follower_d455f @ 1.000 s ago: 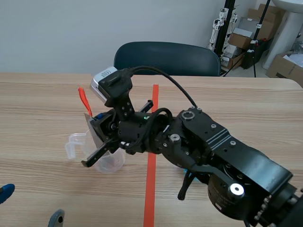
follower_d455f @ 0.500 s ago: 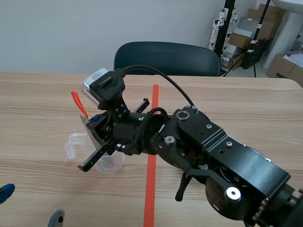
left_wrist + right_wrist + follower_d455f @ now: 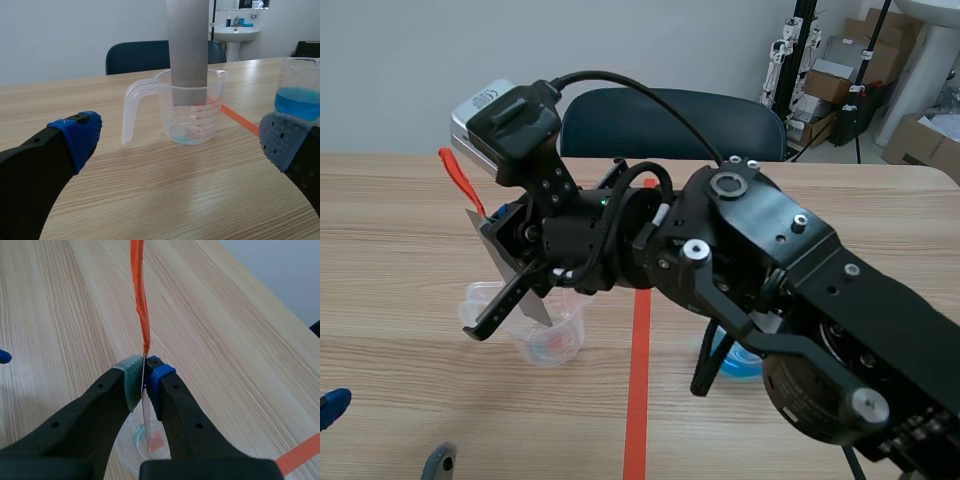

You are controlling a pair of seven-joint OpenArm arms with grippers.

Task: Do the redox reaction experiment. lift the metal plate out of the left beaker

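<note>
Grey metal plate [image 3: 187, 50] hangs straight down into the clear plastic beaker [image 3: 192, 120] in the left wrist view. That's the only angle that shows its bottom edge sitting below the rim, above a little bluish liquid.

The right wrist view gives you the plate edge-on, just a thin line. The right gripper [image 3: 143, 372] has its two pads pinched tight on it, and an orange strip [image 3: 140, 295] sticks up from the plate's top. The beaker is right underneath.

From the scene view, the right arm reaches across from the right, well past the tape line [image 3: 638, 400], and holds the plate tilted over the beaker.

The left gripper [image 3: 177, 137] sits low near the table facing the beaker, fingers spread wide with nothing in them. In the scene view only its tips peek in at the near left corner.

A second beaker [image 3: 300, 90] with blue liquid shows clearly in the left wrist view, but the scene view mostly hides it behind the right arm.

The table [image 3: 400, 230] is light wood. Behind it there's a dark chair [image 3: 670, 120], a pale wall and some boxes [image 3: 840, 70] off to the right, and the left wrist view also catches a sink [image 3: 235, 32].

The plate's top is cut off in the left wrist view. I can't tell if the plate touches the beaker's wall.
</note>
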